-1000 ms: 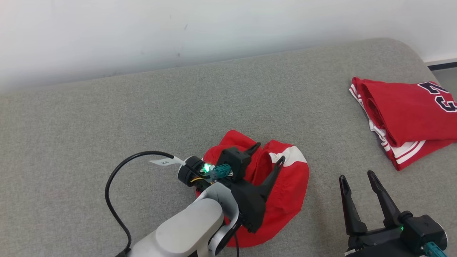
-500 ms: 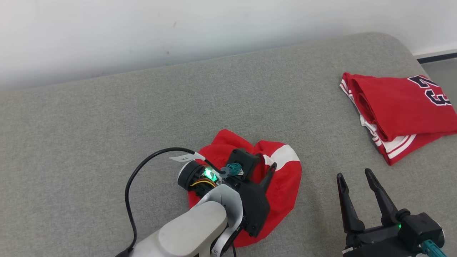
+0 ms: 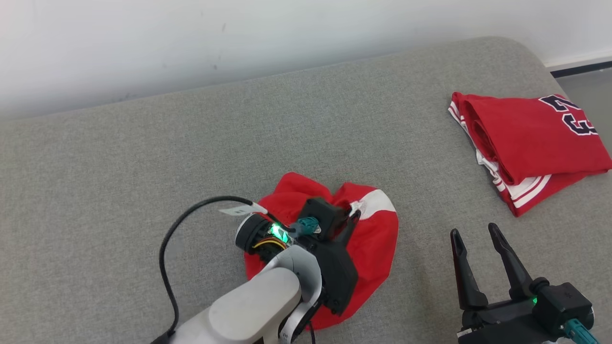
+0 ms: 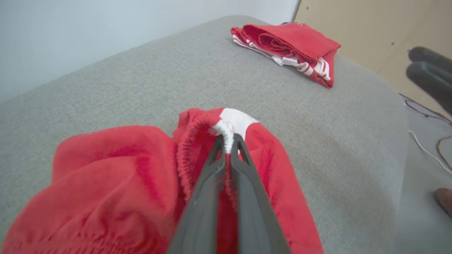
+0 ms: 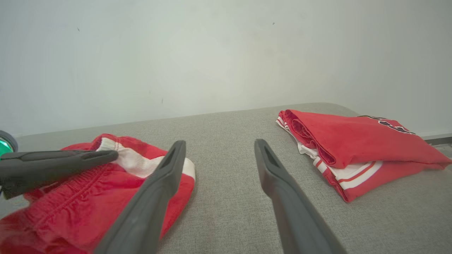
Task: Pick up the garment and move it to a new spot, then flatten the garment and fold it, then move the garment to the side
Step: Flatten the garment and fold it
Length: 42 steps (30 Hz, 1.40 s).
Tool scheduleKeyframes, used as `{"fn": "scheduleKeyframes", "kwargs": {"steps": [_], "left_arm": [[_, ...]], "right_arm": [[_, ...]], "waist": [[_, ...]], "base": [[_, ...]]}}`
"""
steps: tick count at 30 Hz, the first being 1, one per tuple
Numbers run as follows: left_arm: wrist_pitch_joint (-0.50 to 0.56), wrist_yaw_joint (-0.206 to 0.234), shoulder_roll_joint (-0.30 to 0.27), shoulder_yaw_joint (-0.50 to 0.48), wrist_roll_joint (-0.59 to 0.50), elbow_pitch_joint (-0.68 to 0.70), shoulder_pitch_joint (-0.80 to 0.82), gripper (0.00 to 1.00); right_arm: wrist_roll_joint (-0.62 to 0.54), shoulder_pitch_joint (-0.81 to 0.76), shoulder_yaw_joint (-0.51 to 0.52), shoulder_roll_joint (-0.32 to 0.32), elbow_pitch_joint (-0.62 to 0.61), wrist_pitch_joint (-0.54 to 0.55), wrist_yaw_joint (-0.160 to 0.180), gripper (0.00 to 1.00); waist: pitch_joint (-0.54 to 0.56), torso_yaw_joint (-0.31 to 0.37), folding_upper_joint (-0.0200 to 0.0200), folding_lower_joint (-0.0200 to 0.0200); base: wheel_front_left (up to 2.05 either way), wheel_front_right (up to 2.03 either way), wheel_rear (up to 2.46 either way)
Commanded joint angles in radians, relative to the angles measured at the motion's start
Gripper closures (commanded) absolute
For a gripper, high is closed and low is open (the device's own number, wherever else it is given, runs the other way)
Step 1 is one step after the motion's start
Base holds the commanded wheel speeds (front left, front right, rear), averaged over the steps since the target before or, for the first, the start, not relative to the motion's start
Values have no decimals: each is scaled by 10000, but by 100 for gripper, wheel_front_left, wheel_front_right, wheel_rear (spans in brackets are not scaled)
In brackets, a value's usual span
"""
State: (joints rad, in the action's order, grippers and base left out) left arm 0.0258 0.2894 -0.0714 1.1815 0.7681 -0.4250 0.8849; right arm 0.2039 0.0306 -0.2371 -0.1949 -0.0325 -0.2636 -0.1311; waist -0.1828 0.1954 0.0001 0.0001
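Note:
The garment [image 3: 377,229] is a crumpled red pair of shorts with a white stripe, lying in a heap at the middle of the grey cushioned surface [image 3: 143,157]. My left gripper [image 3: 353,216] sits on top of the heap, shut on its gathered waistband. The left wrist view shows both fingers pressed together on the garment [image 4: 116,169], pinching the white-and-red elastic edge at the left gripper [image 4: 228,138] tips. My right gripper [image 3: 473,234] hovers open at the lower right, apart from the cloth. In the right wrist view the right gripper [image 5: 219,144] stands wide, with the garment [image 5: 84,197] on its left.
A folded red jersey [image 3: 521,143] with white trim and dark numbers lies at the far right of the surface, also seen as the jersey [image 5: 353,141] and the jersey [image 4: 293,46]. A pale wall [image 3: 239,33] runs behind. A black cable [image 3: 165,253] loops off my left wrist.
My left gripper has closed on the garment's waistband, its fingers going from wide apart to pressed together. The head camera has shifted a little. The right gripper stays open.

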Motion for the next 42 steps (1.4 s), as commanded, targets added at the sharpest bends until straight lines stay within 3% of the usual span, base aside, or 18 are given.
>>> {"fn": "scheduleKeyframes", "kwargs": {"steps": [1, 8, 14, 20, 25, 31, 32, 42], "left_arm": [[-156, -96, 18, -100, 121, 22, -4, 100], [-1412, -1158, 173, -977, 965, 339, 609, 100], [-1667, -1879, 215, -1287, 1650, 90, 2026, 100], [-2277, -1912, 205, -1363, 2321, 401, 3398, 100], [-2547, -1781, 199, -982, 2703, 511, 2666, 100], [-2882, -1631, -1030, -772, 2410, 1542, -261, 100], [-2882, -1631, -1030, -772, 2410, 1542, -261, 100], [-2910, -1400, -3386, -1503, 2303, 3014, -3029, 100]], "right_arm": [[34, 18, -10, 20, 0, -7, 8, 0], [51, -71, -122, 29, 123, -7, 8, 0], [112, -208, -340, -28, 282, -7, 8, 0], [165, -477, -352, -148, 319, -7, 8, 0], [131, -632, -110, -193, 168, -7, 8, 0], [65, -811, 196, -193, 17, -7, 8, 0], [65, -811, 196, -193, 17, -7, 8, 0], [74, -725, 173, -192, 46, -7, 8, 0]], "waist": [[30, 4, -1, -1], [355, 47, -1, -1], [805, 166, -1, -1], [1173, 139, -1, -1], [1104, -288, -1, -1], [798, -998, -1, -1], [798, -998, -1, -1], [793, -1425, -1, -1]], "base": [[0, 0, 0], [0, 0, 0], [0, 0, 0], [0, 0, 0], [0, 0, 0], [0, 0, 0], [0, 0, 0], [0, 0, 0]]}}
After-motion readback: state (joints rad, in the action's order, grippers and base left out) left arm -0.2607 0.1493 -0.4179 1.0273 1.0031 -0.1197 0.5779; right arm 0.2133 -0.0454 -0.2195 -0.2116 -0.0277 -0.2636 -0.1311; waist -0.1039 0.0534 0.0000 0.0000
